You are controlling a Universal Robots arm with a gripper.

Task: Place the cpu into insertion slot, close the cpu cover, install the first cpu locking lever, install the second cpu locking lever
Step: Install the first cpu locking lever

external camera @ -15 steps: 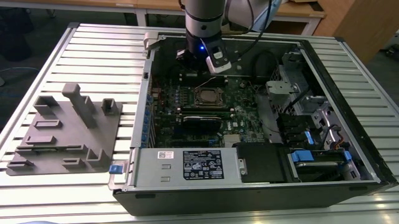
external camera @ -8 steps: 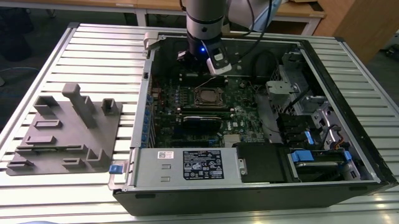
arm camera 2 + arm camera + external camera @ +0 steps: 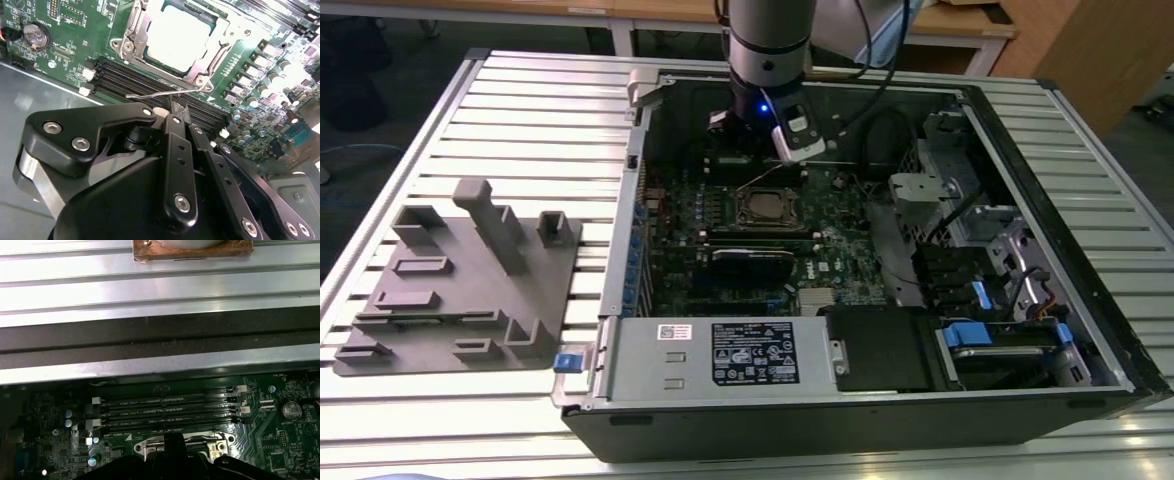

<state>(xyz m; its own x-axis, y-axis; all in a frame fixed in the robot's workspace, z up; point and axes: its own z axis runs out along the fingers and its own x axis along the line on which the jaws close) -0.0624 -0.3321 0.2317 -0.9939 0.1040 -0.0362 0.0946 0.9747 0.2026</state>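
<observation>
The cpu lies in the insertion slot, its bright silver top showing through the window of the cpu cover, which lies flat over it. A thin silvery locking lever stands free along the socket's edge beside the memory slots. My gripper is shut, its black fingertips together right at this lever, touching it or just short of it. In the exterior view the gripper hangs inside the open computer case, just behind the socket. The socket's edge also shows in the first wrist view.
Black memory slots run between the socket and the case wall. A coin battery sits on the green board. A black-labelled power supply fills the case's front. A grey fixture lies on the slatted table at the exterior view's left.
</observation>
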